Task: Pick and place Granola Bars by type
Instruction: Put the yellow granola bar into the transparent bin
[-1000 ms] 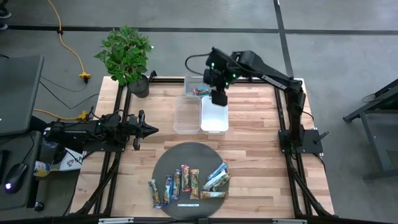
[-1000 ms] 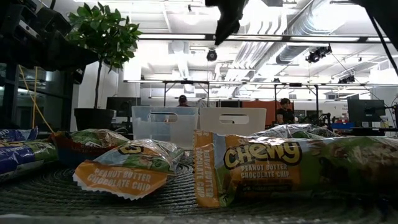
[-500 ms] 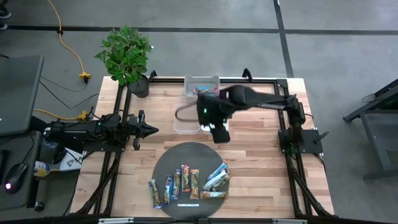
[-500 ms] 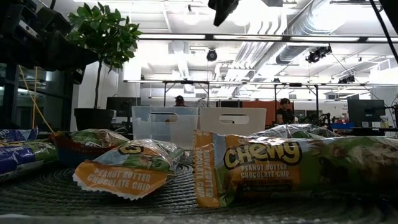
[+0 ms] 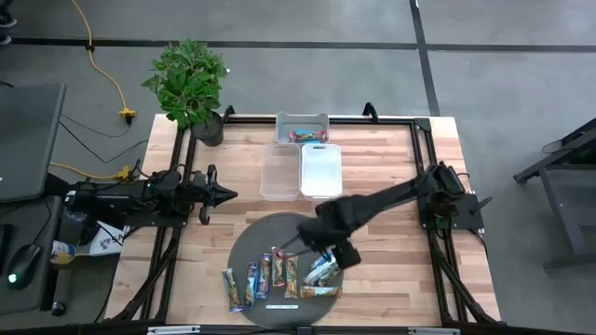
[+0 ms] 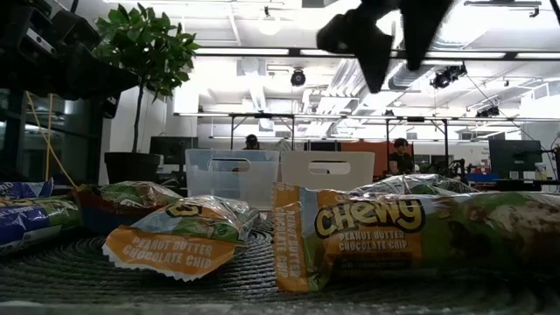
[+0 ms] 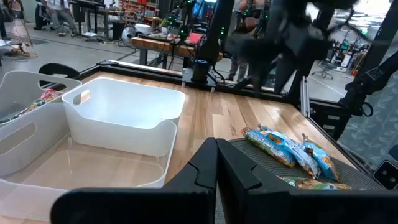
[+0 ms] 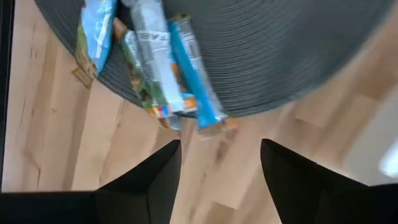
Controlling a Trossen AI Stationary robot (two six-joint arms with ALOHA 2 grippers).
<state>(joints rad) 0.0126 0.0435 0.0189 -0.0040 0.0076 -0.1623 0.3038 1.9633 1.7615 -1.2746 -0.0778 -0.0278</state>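
The right gripper (image 5: pixel 341 253) is hovering with fingers partly open and empty over the round grey mat (image 5: pixel 251 244), just above the granola bars (image 5: pixel 323 268) lying there. The left gripper (image 5: pixel 226 194), closed, is waiting at the table's left side.

Granola Bars (image 5: pixel 283 272) — blue, green, orange-brown wrappers — lie on a dark grey ribbed mat (image 5: pixel 261 242).
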